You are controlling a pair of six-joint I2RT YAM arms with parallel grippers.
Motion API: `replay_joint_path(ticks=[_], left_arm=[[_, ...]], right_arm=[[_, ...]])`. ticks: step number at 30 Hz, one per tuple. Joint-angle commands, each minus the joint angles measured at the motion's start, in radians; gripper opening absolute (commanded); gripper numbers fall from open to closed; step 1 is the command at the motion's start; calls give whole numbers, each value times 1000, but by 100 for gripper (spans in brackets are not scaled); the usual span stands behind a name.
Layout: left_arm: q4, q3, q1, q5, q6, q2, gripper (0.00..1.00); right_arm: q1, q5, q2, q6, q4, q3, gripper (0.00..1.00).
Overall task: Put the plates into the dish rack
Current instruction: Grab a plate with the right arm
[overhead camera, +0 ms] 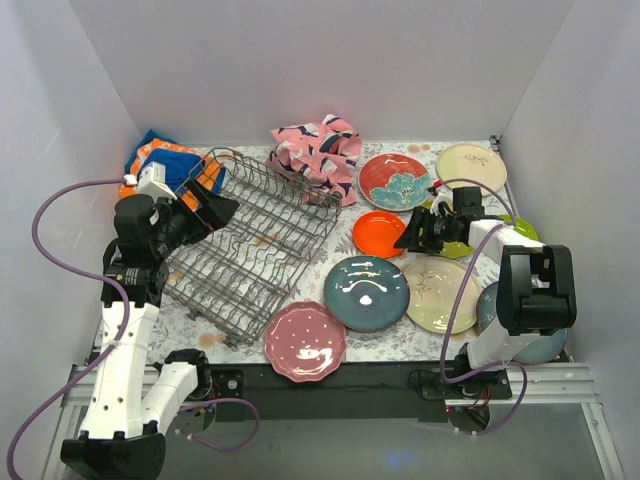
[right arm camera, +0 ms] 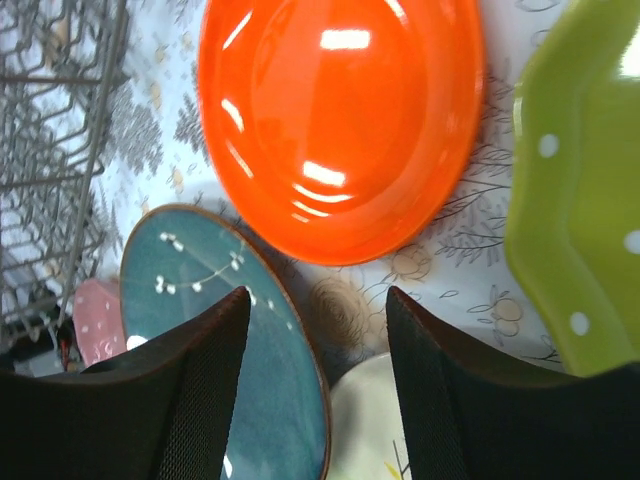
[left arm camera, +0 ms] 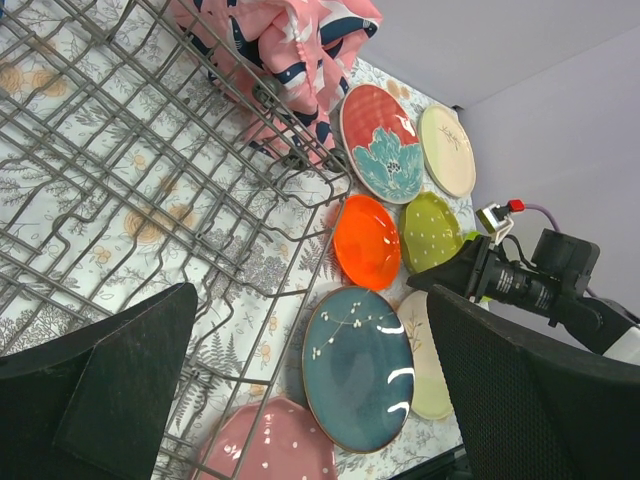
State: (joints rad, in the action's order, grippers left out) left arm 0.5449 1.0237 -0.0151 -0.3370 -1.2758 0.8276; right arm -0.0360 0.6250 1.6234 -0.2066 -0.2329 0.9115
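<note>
The grey wire dish rack [overhead camera: 250,250] lies at the left of the table with no plates in it; it also shows in the left wrist view [left arm camera: 150,170]. My left gripper [overhead camera: 215,212] hovers over its left side, open and empty [left arm camera: 310,292]. My right gripper [overhead camera: 408,240] is open and empty [right arm camera: 318,295], low between the orange plate [overhead camera: 379,233] [right arm camera: 340,120], the teal plate [overhead camera: 366,292] [right arm camera: 180,270] and a cream flowered plate [overhead camera: 440,293] [right arm camera: 365,430]. A pink dotted plate [overhead camera: 305,340], a red flower plate [overhead camera: 393,181], a cream plate [overhead camera: 470,165] and a green plate [right arm camera: 580,200] lie flat.
A pink patterned cloth [overhead camera: 318,155] lies at the rack's far end. A blue and orange cloth [overhead camera: 165,160] lies in the far left corner. A blue-grey plate [overhead camera: 490,305] sits partly under my right arm. White walls close in on three sides.
</note>
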Motion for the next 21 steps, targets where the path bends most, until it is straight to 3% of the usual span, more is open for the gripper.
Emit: replay_joint_path(ticks=[1,7,21], left_arm=[[15,32,4,-5,-14,-5,98],[10,26,4,-13,-34,1,98],[13,27,3,-16,-51,-5,98]], right_arm=[[-7,-99,-46,-100,119,-36,61],[-8,-114,-30,-175,168,-54,52],[-16,-163,30,-254,211,-69,48]])
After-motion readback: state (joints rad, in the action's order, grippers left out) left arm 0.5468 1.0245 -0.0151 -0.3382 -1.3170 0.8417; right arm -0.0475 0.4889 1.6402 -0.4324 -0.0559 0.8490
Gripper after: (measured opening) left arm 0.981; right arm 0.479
